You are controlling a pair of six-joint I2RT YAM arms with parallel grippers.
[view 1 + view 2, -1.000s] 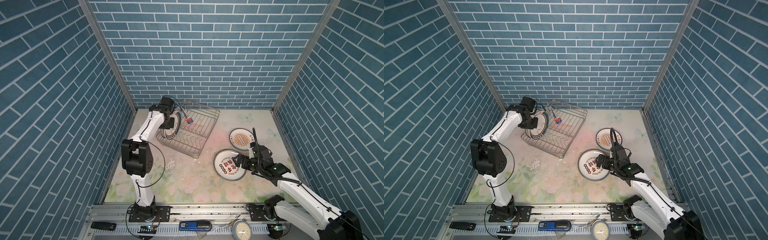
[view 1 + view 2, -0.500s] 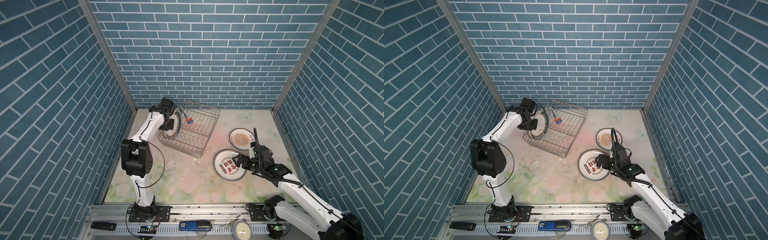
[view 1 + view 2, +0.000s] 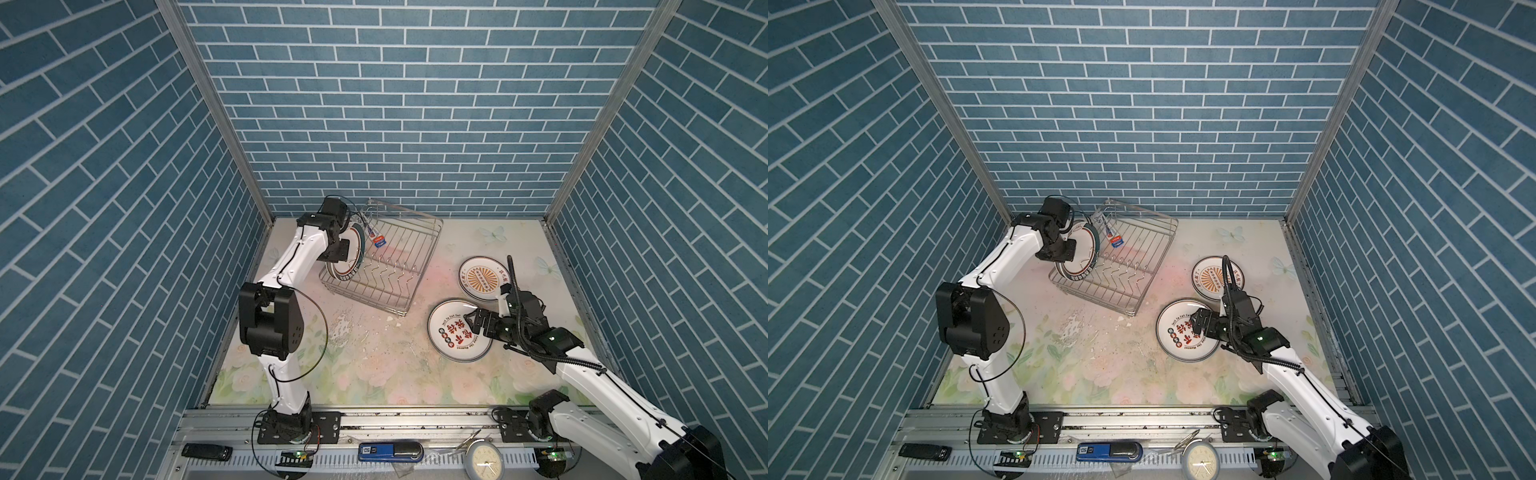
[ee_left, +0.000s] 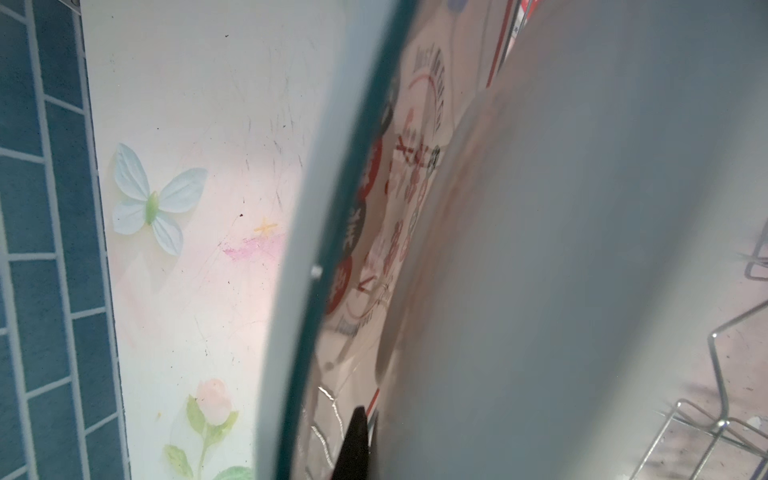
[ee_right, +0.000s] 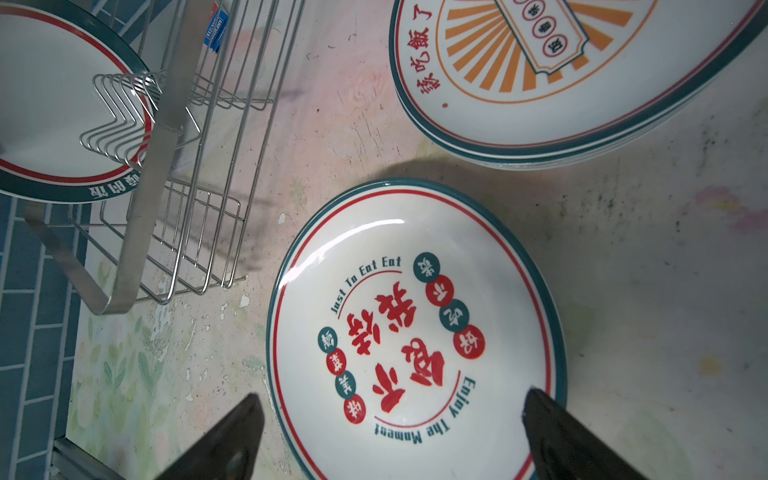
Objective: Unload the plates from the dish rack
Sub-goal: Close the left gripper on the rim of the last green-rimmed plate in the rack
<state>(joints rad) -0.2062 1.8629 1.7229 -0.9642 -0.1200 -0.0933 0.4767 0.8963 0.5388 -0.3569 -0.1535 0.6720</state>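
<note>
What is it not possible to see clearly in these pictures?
Left gripper: the wrist hides its fingers in both top views; in the left wrist view the close plates blur, so how it holds the plate is unclear.
Sunburst plate: how many lie stacked under it; the right wrist view shows only rims.
Label on the dish rack: text too small in a top view.

Left claw [image 3: 341, 252]: fingertips hidden by the racked plate [image 3: 356, 249] in both top views; I see one dark fingertip [image 4: 357, 436] only.
Grey surface [image 4: 582, 249]: a plate, too blurred for detail.
Sunburst stack [image 5: 582, 83]: cut off by the frame edge; plate count unclear to me.
</note>
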